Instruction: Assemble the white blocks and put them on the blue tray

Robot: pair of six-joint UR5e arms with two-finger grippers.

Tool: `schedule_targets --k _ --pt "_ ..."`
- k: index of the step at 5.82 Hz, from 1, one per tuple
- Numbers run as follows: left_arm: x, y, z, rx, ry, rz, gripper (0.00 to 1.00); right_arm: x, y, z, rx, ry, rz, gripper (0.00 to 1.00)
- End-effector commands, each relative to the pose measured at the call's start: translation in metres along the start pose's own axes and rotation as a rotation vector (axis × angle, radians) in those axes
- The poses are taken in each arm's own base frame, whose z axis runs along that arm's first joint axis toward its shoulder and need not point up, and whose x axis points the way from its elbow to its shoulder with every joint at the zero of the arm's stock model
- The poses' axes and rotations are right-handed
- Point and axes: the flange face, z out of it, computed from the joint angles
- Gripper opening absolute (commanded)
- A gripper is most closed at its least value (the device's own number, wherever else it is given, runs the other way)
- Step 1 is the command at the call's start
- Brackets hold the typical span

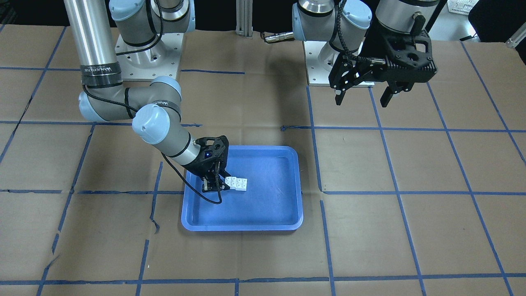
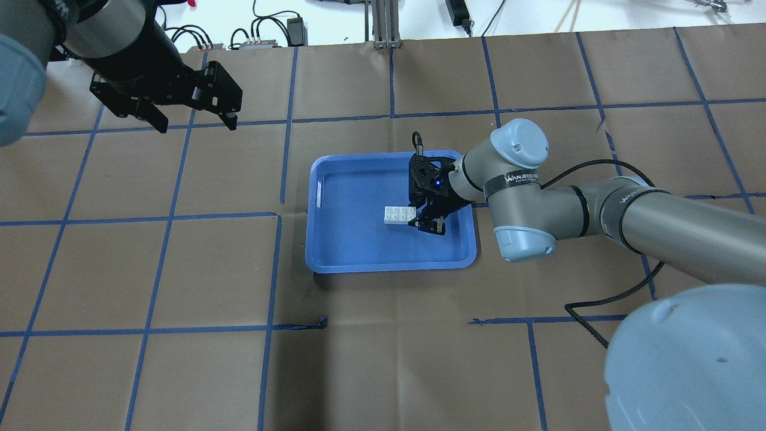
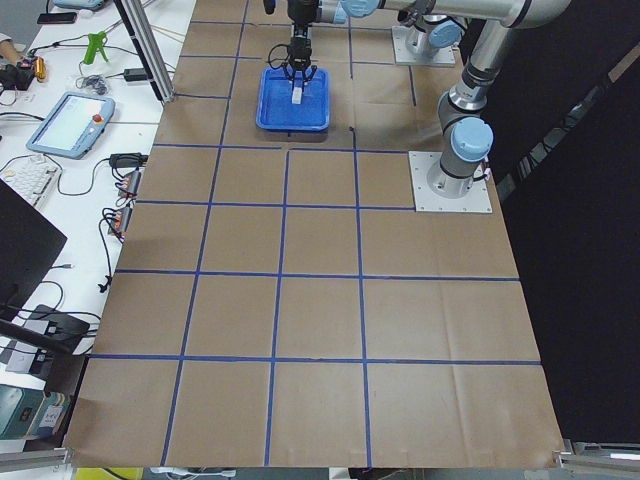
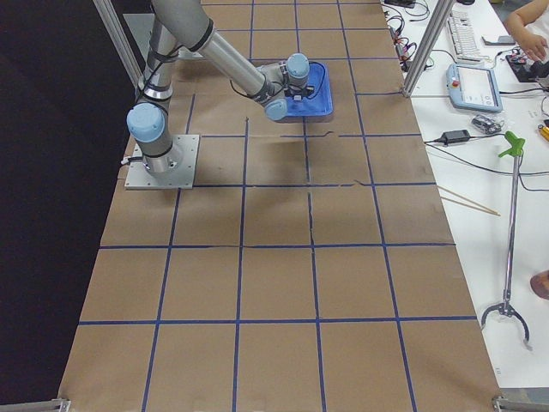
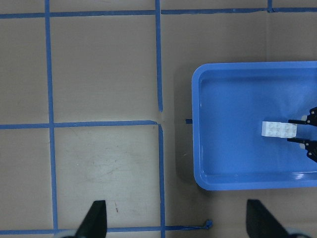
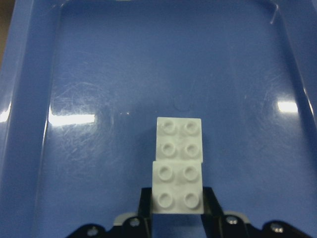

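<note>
Standing by the rig rn: big table point(image 2: 179, 371) covered w/ brown paper and a blue tape grid, two UR5e arms bolted at the back edge. The right arm point(image 2: 598, 209) is stretched out low w/ its elbow bent and reaches down into the blue tray point(image 2: 353, 245), which sits flat roughly mid table. The left arm point(image 2: 114, 42) is pulled back, up in the air on the robot's own left, well apart from the tray. The left gripper point(image 1: 361, 100) hangs up there w/ fingers spread wide and nothing between them; its wrist cam looks straight down at paper, tape and the tray's end. The right gripper point(image 6: 177, 203) is down inside the tray, tilted in from the side nearest its arm, and its two fingers point(image 6: 145, 201) are pressed against opposite sides of the near brick, so it's pinching that one. The white blocks point(image 6: 178, 158) are the smallest thing here: two little 2x2 bricks tight against each other in a line, all 8 studs showing, inside the tray over its floor, a bit toward the right arm's side and away from the rim. The near brick looks a step higher than the far one, tbh can't tell whether they're actually clicked together or whether both touch the tray floor.
</note>
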Motion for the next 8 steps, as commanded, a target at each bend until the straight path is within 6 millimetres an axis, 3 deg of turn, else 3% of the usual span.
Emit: schedule_targets --k 1,8 --pt "0.0 0.0 0.0 0.0 0.0 0.0 0.99 0.0001 -0.0005 -0.0008 0.0 0.002 0.001 0.24" --pt "0.0008 0.0004 0.0008 -0.002 0.0 0.002 0.99 0.0012 -0.0007 0.0002 0.008 0.017 0.017 0.24"
